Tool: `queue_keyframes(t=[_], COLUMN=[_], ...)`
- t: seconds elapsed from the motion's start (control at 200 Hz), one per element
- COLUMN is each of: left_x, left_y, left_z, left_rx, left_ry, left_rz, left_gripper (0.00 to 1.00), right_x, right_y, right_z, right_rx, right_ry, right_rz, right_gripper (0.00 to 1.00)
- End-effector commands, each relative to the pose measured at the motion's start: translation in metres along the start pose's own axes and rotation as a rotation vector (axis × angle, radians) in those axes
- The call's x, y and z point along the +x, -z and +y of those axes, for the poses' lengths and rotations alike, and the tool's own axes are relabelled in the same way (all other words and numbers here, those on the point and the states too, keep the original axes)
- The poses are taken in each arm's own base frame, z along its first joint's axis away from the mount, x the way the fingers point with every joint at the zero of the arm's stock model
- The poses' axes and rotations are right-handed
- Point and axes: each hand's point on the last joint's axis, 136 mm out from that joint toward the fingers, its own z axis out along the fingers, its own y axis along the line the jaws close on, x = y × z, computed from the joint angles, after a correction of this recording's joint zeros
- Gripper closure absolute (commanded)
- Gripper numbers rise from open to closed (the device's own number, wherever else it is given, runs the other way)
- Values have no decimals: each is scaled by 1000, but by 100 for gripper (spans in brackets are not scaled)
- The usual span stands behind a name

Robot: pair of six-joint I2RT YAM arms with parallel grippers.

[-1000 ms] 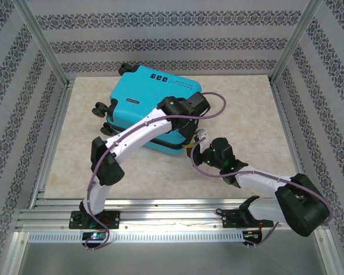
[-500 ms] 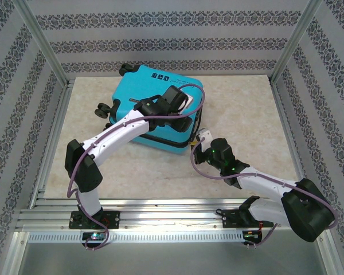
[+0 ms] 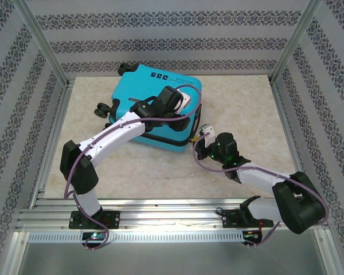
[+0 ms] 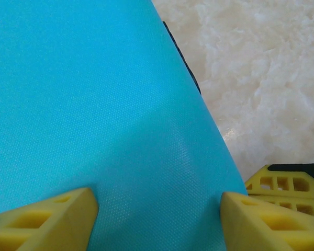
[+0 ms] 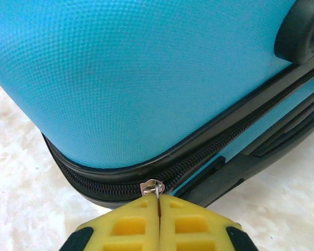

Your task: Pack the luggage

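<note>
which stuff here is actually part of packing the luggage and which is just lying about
Part of the job:
- small turquoise hard-shell luggage, lid down
- its small silver metal zip pull, pinched by the shut right gripper
- left gripper, open over the shell

Just there:
- beige stone-pattern tabletop
- aluminium frame rail
- patterned wall panels

No text can be read with certainty. On the turquoise top shell of the luggage (image 3: 126, 94), close to its far edge, stands a short row of dark square symbols (image 3: 159, 77). Just to the right of them is a line of small dark print (image 3: 173, 79), and both are too small to make out.
</note>
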Motion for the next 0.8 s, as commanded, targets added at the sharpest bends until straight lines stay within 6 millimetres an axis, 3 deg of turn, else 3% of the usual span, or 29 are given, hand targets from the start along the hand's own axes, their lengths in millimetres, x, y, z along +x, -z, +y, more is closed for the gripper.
queue_keyframes(t=[0.0,0.36,0.794], left_x=[141,153,163], left_y=[-6,-7,-4], left_z=[65,67,63], left_rx=[-180,-126,-100], left_ry=[33,70,64], left_rz=[516,502,499], left_gripper=[36,37,39], right_x=[-59,-85,-112], right_y=[0,-11,-39], right_z=[-4,-67,-114], right_rx=[-21,311,434], right_ry=[60,5,-4], right_rz=[-183,-228,-270], right_gripper=[100,100,100])
